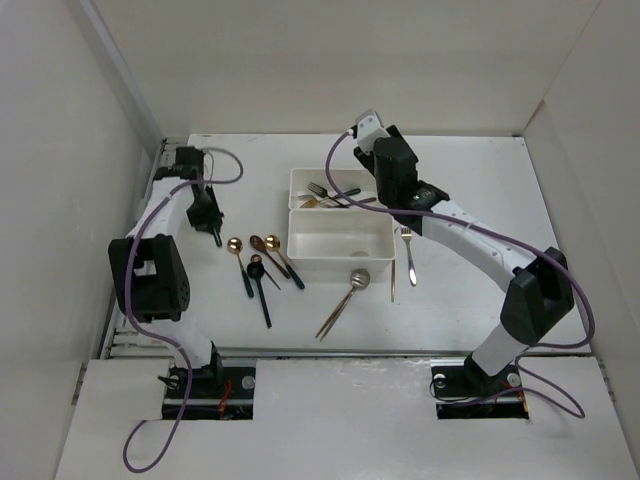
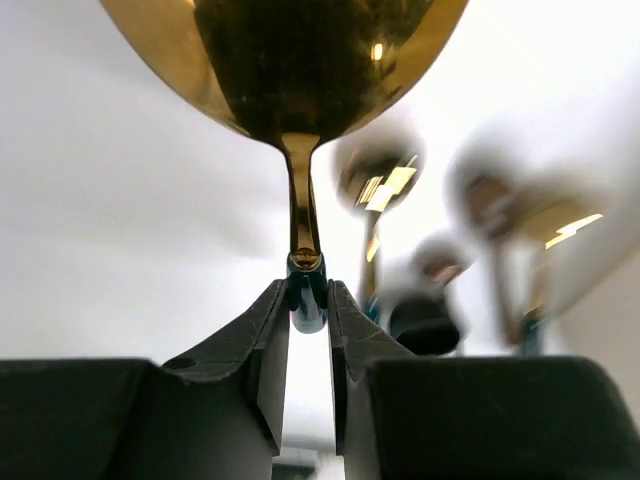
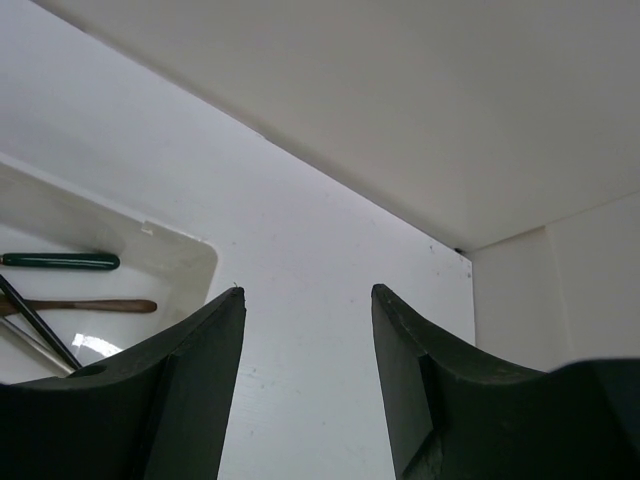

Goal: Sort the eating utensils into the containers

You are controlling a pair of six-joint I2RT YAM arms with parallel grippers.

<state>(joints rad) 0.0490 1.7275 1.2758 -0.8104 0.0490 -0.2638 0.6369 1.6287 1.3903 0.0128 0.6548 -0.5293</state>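
Gold spoon: clamped in left gripper. Right gripper: jaws apart, empty. Far tray holds forks; spoons at nine o'clock of near tray unsorted.

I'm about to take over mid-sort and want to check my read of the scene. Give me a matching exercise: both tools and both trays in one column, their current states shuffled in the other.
Things:
1. left tool
2. right tool
3. near white tray
4. far white tray

States:
a. holds forks and other utensils
b. open, nothing between its fingers
c. closed on the dark handle of the gold spoon
d. empty

Pairs: 1-c, 2-b, 3-d, 4-a
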